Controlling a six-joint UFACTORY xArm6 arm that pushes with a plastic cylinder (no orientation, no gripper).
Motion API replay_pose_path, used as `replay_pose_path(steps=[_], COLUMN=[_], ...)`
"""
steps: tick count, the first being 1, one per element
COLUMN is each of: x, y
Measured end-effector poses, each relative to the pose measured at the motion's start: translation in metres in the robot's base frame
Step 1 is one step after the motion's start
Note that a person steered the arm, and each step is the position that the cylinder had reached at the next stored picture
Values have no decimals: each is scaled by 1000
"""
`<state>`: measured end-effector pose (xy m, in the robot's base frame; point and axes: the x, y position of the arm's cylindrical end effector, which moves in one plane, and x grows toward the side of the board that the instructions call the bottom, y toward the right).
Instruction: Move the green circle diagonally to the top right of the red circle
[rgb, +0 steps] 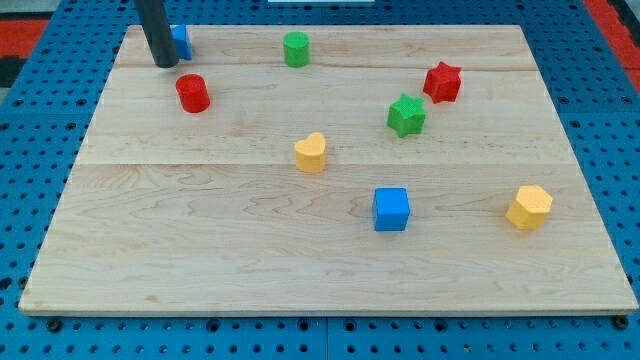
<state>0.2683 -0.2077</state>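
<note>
The green circle (296, 49) is a short cylinder near the view's top, a little left of centre. The red circle (192, 93) stands to its lower left. My tip (166, 64) is the lower end of a dark rod at the view's top left. It sits just above and left of the red circle, apart from it, and far left of the green circle. The rod partly hides a blue block (181, 41) behind it.
The wooden board (200, 260) lies on a blue pegboard. On it are a red star (442, 82), a green star (406, 115), a yellow heart-like block (311, 153), a blue cube (391, 209) and a yellow hexagon (529, 207).
</note>
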Motion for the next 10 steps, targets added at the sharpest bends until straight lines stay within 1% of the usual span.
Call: replay_pose_path(steps=[1, 3, 4, 5, 6, 7, 8, 10], x=[21, 25, 25, 25, 26, 32, 44, 46], y=[0, 0, 30, 94, 177, 245, 285, 302])
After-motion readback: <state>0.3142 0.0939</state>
